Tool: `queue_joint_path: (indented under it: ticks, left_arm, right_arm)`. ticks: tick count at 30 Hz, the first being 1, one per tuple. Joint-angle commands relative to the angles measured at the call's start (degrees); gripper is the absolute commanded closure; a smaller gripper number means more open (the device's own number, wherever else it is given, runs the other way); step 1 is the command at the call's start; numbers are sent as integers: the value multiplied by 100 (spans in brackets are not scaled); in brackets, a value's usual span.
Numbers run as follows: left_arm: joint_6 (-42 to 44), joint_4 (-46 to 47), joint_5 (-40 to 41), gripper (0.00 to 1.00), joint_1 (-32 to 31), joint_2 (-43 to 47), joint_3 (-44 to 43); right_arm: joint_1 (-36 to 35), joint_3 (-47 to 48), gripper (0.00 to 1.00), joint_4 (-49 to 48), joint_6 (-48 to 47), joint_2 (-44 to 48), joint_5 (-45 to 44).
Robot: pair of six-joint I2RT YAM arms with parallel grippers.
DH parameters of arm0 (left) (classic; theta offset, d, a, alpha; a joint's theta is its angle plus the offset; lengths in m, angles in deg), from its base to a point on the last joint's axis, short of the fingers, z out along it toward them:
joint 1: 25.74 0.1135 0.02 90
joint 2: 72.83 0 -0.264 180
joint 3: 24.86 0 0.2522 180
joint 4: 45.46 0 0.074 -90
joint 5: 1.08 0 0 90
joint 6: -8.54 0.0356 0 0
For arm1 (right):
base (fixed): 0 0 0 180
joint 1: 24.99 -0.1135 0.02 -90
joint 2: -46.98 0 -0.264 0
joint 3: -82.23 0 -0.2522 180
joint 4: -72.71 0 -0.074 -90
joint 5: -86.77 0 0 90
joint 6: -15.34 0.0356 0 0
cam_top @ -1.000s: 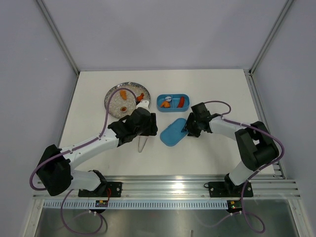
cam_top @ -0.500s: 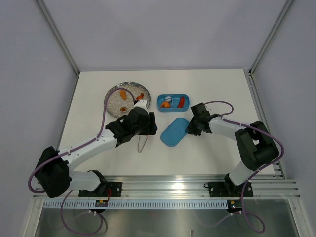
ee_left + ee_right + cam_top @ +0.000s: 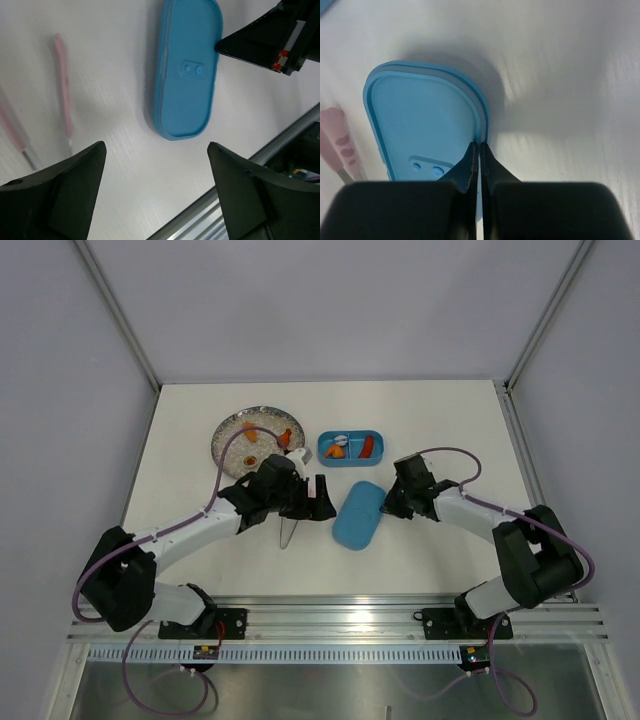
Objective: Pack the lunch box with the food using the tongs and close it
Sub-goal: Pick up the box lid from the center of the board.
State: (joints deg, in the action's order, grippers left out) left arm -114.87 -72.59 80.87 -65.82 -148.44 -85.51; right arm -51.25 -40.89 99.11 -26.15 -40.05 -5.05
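Note:
The blue lunch box [image 3: 349, 447] stands open behind the arms, with orange and red food [image 3: 353, 448] in it. Its flat blue lid [image 3: 359, 514] [image 3: 186, 75] [image 3: 425, 120] lies in front of it. My right gripper [image 3: 388, 502] [image 3: 479, 144] is shut on the lid's right rim. A shadow under the lid's far end suggests that end is raised. The pink tongs [image 3: 288, 530] [image 3: 64, 95] lie on the table, held by nothing. My left gripper [image 3: 322, 502] [image 3: 156, 145] hangs wide open and empty just left of the lid.
A round speckled plate [image 3: 232, 445] at the back left holds a few orange morsels [image 3: 286, 435]. The aluminium rail [image 3: 340, 618] runs along the table's near edge. In the left wrist view the right gripper's fingers [image 3: 250, 42] reach the lid from the right.
My right gripper has shut on the lid's rim, and the lid has turned more upright and shifted right. My left gripper has opened wide and swung towards the lid.

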Motion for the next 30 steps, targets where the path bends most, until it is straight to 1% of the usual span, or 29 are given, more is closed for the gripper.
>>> queue_joint_path:
  ticks: [1, 4, 7, 10, 11, 14, 16, 21, 22, 26, 30]
  left_arm:
    - [-77, 870, -1468, 8, 35, -287, -66]
    - [-175, 1064, -1655, 7, 35, -524, -65]
    - [-210, 1222, -1805, 9, 44, -674, -65]
    - [-289, 1319, -1875, 12, 44, -823, -74]
    - [-333, 1484, -1867, 13, 44, -858, -66]
    - [-421, 1723, -1849, 19, 52, -920, -22]
    - [-447, 1829, -1814, 23, 44, -929, -13]
    - [-447, 1908, -1814, 26, 87, -973, -83]
    - [-473, 1908, -1779, 29, 122, -964, -74]
    - [-579, 1847, -1480, 35, 158, -841, -100]
    - [-544, 1583, -1191, 37, 167, -727, -171]
  right_arm:
    - [-55, 39, 100, -227, -254, 632, 252]
    - [-55, 4, 100, -333, -386, 940, 410]
    - [-55, -5, 100, -403, -474, 1135, 568]
    - [-63, -22, 100, -561, -562, 1222, 840]
    - [-55, -31, 100, -657, -597, 1240, 920]
    - [-55, -57, 100, -851, -667, 1275, 1245]
    - [-55, -57, 100, -913, -720, 1249, 1525]
    - [-55, -14, 100, -1115, -782, 1082, 2036]
    - [-55, 4, 100, -1141, -782, 1004, 2098]
    - [-55, 13, 100, -1185, -694, 845, 2125]
    - [-63, 92, 100, -1097, -685, 626, 2107]
